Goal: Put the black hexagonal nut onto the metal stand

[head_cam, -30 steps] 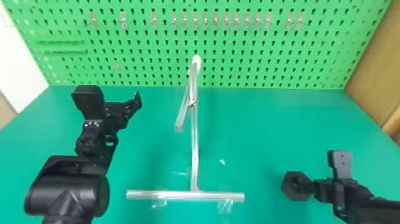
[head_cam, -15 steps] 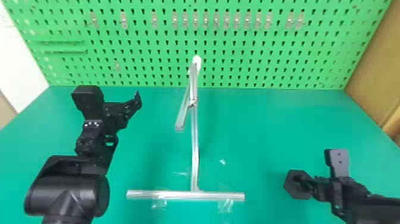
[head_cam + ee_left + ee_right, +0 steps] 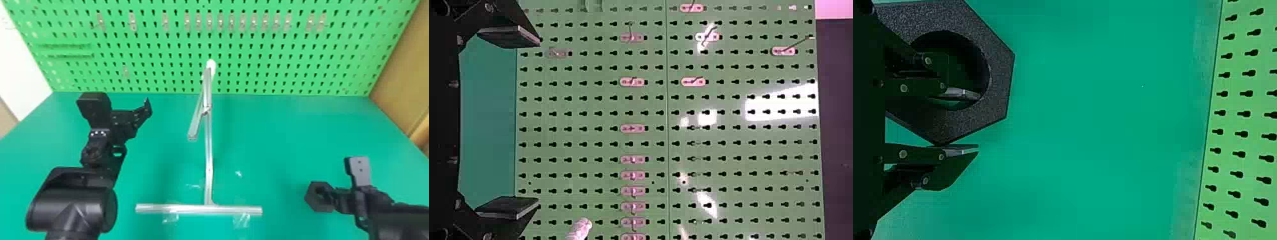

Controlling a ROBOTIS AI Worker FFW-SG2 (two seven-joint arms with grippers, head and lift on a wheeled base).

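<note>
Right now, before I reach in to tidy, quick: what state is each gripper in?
Left gripper: open, nothing between its fingers.
Right gripper: closed on the black hexagonal nut, one finger inside its hole.

My left arm (image 3: 110,172) is black, with a fat, rounded joint housing (image 3: 68,207) and a row of small white dots (image 3: 98,133). On my right gripper (image 3: 327,193) I see pale round screws (image 3: 903,154), black linkages (image 3: 920,156) and a grey two-holed plate (image 3: 360,174).
</note>
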